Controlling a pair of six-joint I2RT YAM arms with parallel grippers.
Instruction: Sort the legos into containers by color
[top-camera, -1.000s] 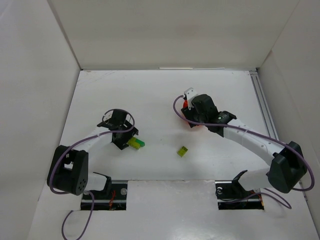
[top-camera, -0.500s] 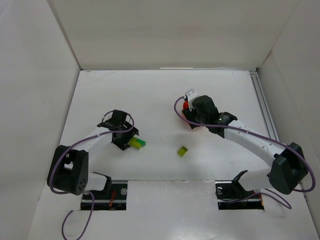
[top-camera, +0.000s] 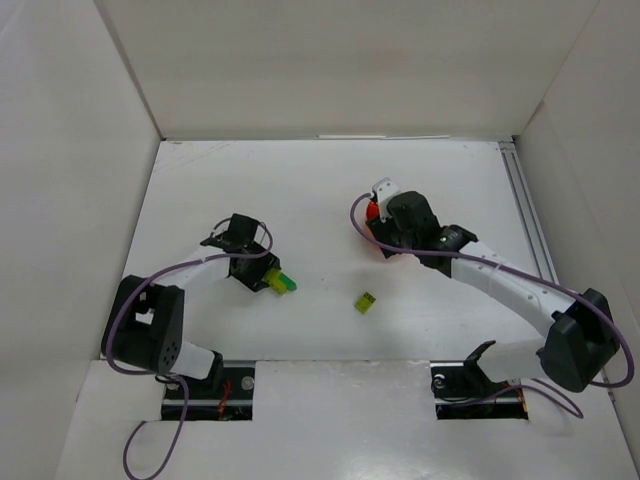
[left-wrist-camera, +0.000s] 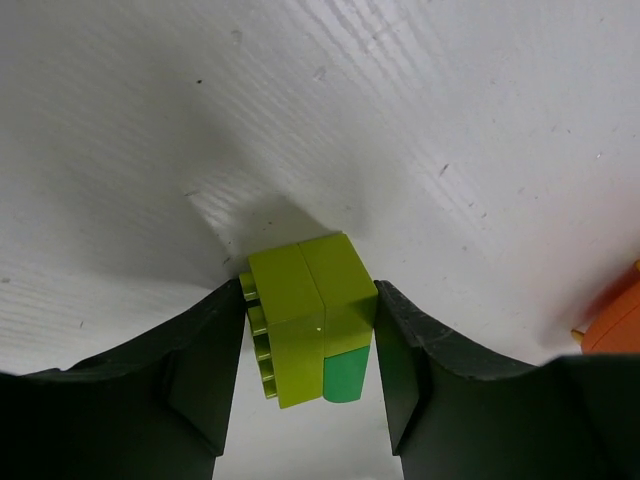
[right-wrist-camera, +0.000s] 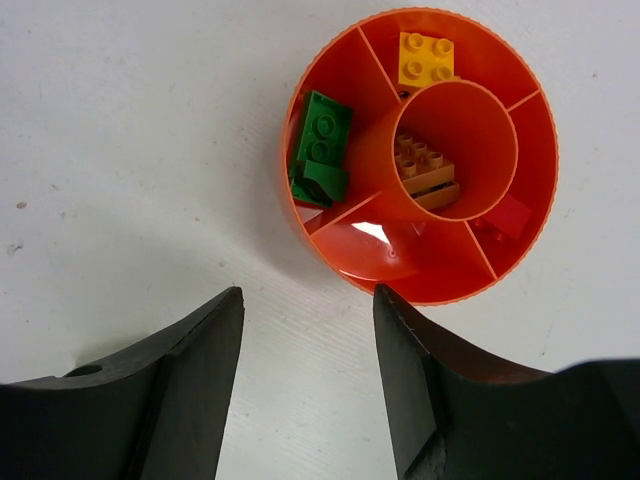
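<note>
Sideways, lime brick (left-wrist-camera: 305, 320) lengthwise between left fingers (left-wrist-camera: 205, 390), studs against one

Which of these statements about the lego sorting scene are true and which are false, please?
1. The left gripper grips a lime brick. True.
2. The right gripper holds a red brick. False: its jaws stand open and empty over the table, beside the orange dish.
3. The brown brick lies in the dish's central cup. True.
4. The yellow brick shares a compartment with the green bricks. False: a wall divides them.
5. One small brick lies loose on the table between the arms. True.
</note>
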